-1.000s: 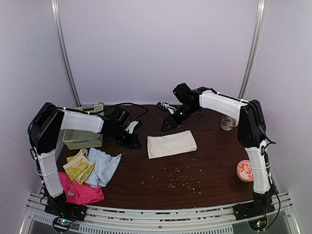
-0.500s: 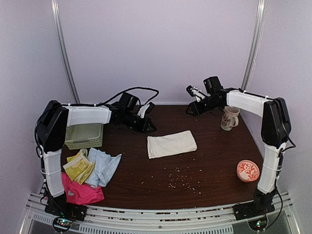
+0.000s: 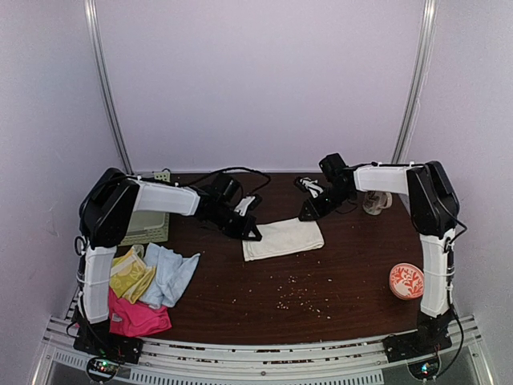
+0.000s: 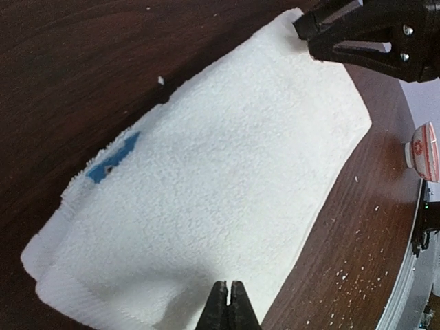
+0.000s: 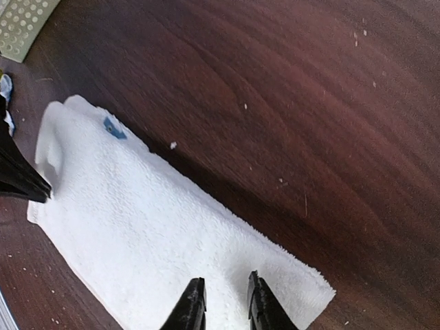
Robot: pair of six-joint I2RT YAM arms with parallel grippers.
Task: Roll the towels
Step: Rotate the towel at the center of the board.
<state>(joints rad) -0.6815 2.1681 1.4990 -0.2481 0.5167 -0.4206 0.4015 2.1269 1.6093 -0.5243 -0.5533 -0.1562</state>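
A cream-white towel [image 3: 282, 238] lies folded flat at the table's middle; it also shows in the left wrist view [image 4: 206, 192] and the right wrist view [image 5: 151, 234]. My left gripper [image 3: 253, 235] is shut and empty, its tips [image 4: 229, 285] just over the towel's left end. My right gripper [image 3: 306, 215] is at the towel's far right corner, its jaws a little apart over the cloth [image 5: 225, 285]. A pale blue towel [image 3: 170, 273], a yellow-green one [image 3: 128, 273] and a hot-pink one [image 3: 132, 317] lie heaped at the near left.
A pale green slotted basket [image 3: 148, 228] stands at the left behind the left arm. A mug [image 3: 374, 202] stands at the back right. A red-patterned bowl [image 3: 407, 281] sits near the right edge. Crumbs dot the wood in front of the towel.
Both arms have swung from the back of the table toward the cream-white towel. The left gripper now sits at its left end, the right gripper at its far right corner.
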